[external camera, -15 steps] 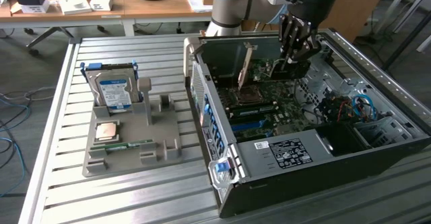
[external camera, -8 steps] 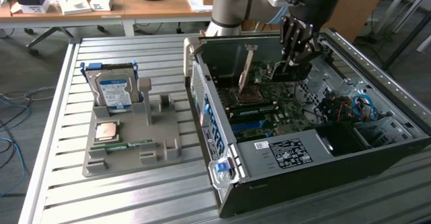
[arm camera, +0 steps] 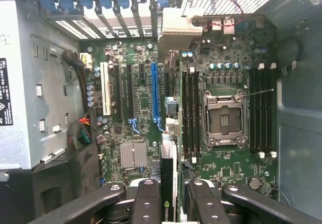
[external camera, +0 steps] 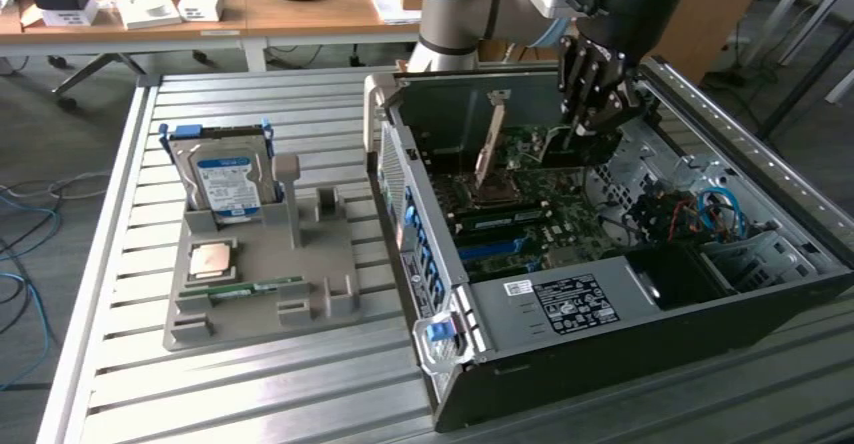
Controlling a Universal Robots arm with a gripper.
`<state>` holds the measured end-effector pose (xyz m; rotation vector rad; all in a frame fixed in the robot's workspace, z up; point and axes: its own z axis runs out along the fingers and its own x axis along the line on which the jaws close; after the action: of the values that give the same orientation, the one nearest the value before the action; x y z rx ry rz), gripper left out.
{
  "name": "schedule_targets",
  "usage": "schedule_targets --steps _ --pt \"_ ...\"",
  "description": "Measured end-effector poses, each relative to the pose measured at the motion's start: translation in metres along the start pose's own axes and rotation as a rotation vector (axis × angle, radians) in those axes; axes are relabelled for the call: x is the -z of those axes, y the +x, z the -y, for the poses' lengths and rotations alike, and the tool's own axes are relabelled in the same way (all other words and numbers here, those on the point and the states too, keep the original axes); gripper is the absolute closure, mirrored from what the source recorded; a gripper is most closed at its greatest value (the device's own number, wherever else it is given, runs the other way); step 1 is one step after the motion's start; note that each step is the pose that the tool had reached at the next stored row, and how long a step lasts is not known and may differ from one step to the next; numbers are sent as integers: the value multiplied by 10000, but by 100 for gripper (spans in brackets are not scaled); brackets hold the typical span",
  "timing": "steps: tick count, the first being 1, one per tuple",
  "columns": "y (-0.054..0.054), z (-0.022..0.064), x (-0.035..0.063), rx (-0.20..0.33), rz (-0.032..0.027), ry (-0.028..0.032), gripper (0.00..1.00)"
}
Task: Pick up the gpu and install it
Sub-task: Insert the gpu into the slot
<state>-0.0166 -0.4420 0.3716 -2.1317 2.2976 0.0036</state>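
Two fingers (arm camera: 146, 200) of the gripper (arm camera: 169, 198) clamp the gpu (arm camera: 168, 176) edge-on between them. The card stands out straight from the fingertips toward the motherboard (arm camera: 229, 181) beneath. Its far edge sits just beside the end of the long blue slot (arm camera: 155, 90) — whether it touches the board cannot be told. In the exterior view the gripper (external camera: 594, 124) reaches down into the open computer case (external camera: 561, 364), with the hard drive (external camera: 227, 179) well apart from it, out on the table (external camera: 120, 384).
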Motion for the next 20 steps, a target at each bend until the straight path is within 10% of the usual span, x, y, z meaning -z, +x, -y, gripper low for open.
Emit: schedule_targets --steps 20 --pt "2 -2 -281 1 2 0 74"
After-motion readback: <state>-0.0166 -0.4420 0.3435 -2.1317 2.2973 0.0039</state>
